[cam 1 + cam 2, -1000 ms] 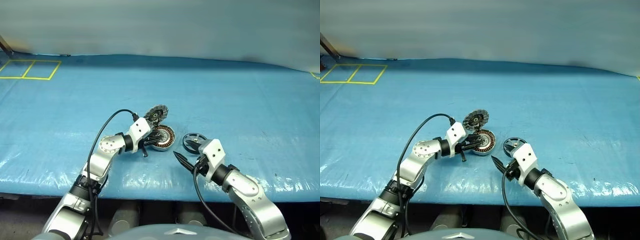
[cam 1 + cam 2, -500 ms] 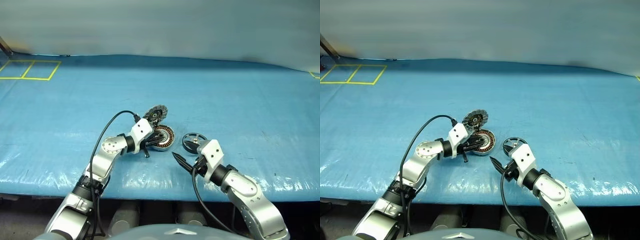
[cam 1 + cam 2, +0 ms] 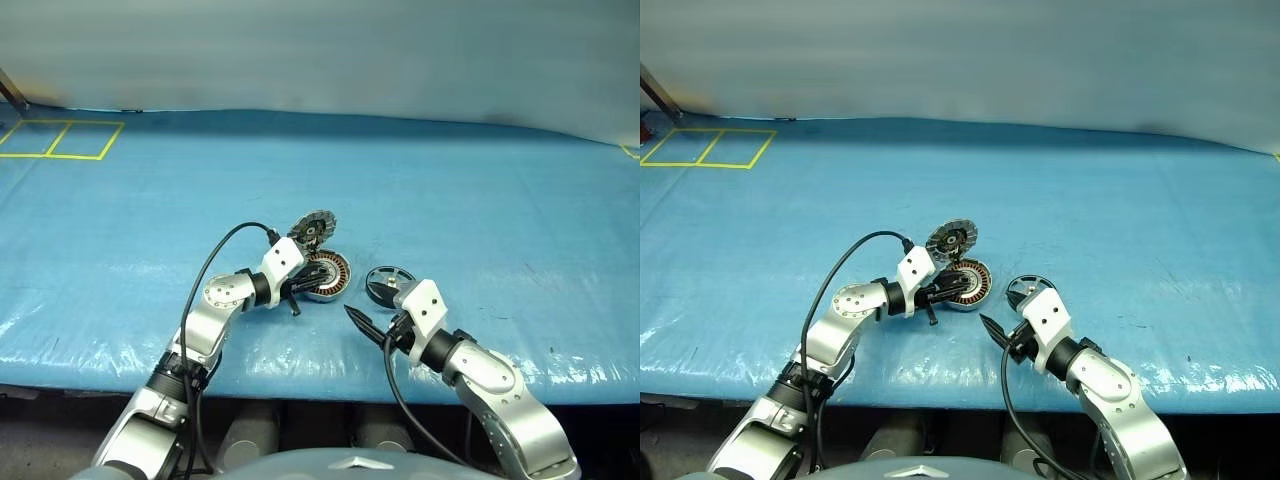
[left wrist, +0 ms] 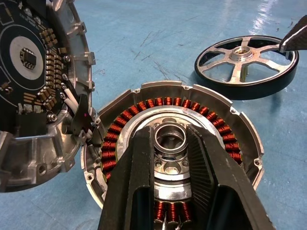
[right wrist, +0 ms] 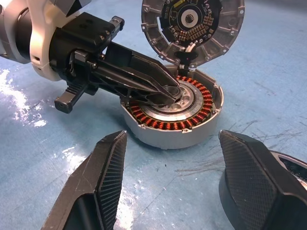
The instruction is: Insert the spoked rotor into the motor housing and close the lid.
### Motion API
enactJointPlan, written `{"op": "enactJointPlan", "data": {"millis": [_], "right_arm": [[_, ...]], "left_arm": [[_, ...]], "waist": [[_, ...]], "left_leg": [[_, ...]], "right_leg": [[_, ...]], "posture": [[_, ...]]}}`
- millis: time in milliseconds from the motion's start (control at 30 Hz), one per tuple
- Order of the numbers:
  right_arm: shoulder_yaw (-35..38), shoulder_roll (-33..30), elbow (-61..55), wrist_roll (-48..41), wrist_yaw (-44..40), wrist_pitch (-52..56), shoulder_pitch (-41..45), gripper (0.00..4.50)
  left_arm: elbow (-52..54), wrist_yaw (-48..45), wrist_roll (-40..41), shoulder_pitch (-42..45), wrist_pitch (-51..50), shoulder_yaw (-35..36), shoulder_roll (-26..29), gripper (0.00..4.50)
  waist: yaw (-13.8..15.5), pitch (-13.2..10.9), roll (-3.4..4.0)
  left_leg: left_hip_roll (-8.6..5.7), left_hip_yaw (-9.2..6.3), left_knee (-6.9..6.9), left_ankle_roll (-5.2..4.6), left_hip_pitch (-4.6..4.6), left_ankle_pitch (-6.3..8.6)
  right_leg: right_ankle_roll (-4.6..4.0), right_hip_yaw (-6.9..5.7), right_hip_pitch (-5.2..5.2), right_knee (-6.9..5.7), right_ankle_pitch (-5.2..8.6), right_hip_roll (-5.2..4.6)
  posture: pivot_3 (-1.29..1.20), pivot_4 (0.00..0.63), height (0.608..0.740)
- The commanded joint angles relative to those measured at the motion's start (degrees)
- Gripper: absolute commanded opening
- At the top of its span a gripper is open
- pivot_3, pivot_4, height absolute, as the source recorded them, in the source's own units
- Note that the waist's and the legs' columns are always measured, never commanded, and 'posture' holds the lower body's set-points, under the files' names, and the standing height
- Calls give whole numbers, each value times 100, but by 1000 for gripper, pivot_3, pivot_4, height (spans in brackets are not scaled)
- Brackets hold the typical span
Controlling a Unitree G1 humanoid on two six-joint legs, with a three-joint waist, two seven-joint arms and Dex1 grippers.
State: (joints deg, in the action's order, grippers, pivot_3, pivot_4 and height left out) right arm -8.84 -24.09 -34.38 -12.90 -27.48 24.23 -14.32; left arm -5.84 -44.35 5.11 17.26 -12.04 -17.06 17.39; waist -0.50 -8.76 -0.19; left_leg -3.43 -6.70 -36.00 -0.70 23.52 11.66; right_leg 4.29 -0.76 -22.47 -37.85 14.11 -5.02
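Left gripper (image 4: 169,158) pinches the motor housing (image 4: 240,139) hub (lid (image 4: 43,86) up); right gripper (image 5: 172,184) open, empty

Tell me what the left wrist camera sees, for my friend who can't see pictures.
The left gripper's two black fingers pinch the hub in the middle of the open motor housing, ringed with copper coils. Its lid stands open beside it, and the spoked rotor lies on the blue table behind.

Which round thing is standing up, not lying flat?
The lid. It stands open on its hinge above the housing, showing its circuit board. The housing and the rotor both lie flat on the blue table.
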Motion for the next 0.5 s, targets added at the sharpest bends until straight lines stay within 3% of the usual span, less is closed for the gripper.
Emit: {"op": "enactJointPlan", "data": {"millis": [33, 500], "right_arm": [[-15, 3, -101, 18, 8, -63, 54, 3255], [27, 145, 135, -25, 18, -318, -77, 3255]], "left_arm": [[-8, -15, -75, -76, -79, -68, 36, 638], [-109, 157, -193, -22, -27, -77, 20, 638]], "waist": [[0, 0, 0], [0, 1, 0]], "left_leg": [[0, 0, 0, 0, 0, 0], [0, 0, -1, 0, -5, 0]], "right_leg": [[0, 0, 0, 0, 0, 0], [0, 0, 4, -1, 0, 0]], "posture": [[0, 150, 740], [0, 150, 740]]}}
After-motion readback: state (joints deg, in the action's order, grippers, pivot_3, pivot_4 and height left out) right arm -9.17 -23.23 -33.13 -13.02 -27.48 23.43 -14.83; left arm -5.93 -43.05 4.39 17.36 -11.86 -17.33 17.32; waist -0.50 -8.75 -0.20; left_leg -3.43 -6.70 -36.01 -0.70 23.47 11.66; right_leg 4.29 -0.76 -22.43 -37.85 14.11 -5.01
